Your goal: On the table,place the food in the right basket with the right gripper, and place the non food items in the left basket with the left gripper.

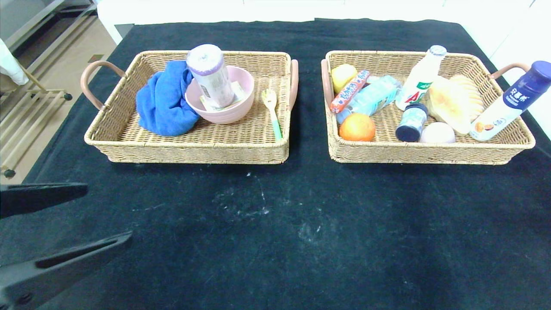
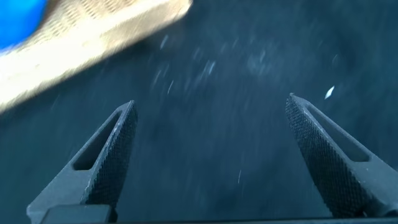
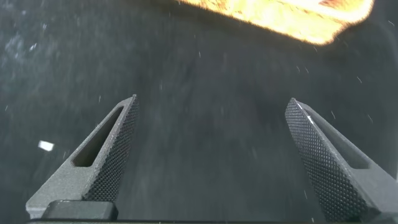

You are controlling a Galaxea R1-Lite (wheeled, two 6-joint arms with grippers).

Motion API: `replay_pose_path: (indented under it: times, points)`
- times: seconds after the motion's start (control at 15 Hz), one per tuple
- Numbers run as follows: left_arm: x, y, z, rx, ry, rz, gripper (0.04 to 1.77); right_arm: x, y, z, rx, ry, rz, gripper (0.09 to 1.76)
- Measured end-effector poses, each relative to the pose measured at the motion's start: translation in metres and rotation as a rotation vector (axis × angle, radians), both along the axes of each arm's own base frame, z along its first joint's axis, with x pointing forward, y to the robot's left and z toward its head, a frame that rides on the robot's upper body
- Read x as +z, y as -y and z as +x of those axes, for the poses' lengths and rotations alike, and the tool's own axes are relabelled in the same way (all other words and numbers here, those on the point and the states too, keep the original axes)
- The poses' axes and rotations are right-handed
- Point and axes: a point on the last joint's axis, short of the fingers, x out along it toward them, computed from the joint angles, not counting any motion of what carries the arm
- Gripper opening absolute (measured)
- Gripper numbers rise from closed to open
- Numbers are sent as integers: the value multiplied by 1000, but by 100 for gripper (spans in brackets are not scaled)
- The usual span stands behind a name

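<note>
Head view, left tool [image 1: 109, 211] at 8 o'clock, spread apart over bare desk [image 1: 301, 215], right tool [image 3: 211, 109] likewise apart, nothing held

Left pincer [image 2: 211, 106] open over black cloth [image 2: 217, 62] (empty), basket [image 2: 93, 37] beyond

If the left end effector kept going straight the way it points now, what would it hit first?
Probably the near wall of the left basket. The left end effector, open and empty, hangs over bare black cloth, with the basket ahead of it. Depth is hard to judge.
</note>
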Motion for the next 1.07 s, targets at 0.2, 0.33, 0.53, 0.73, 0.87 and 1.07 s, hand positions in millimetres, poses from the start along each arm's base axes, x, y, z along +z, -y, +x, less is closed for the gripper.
replay_pose_path:
  times: [0.2,0.33,0.53,0.73,0.87,1.07]
  points:
    - [-9,-28,-41,88,32,1,171,-4,5,-35,-44,9,1,171]
    - [-18,-44,-72,159,91,-1,171,-8,6,-62,-92,26,2,171]
    - [-35,-55,-109,261,168,-5,172,-19,5,-98,-146,69,4,171]
    - [-48,-58,-133,334,234,-23,172,-35,5,-127,-127,114,7,171]
    - [-51,-57,-140,386,264,-28,172,-41,6,-140,-104,158,11,171]
    - [-50,-54,-146,441,294,-30,172,-48,6,-148,-98,193,14,171]
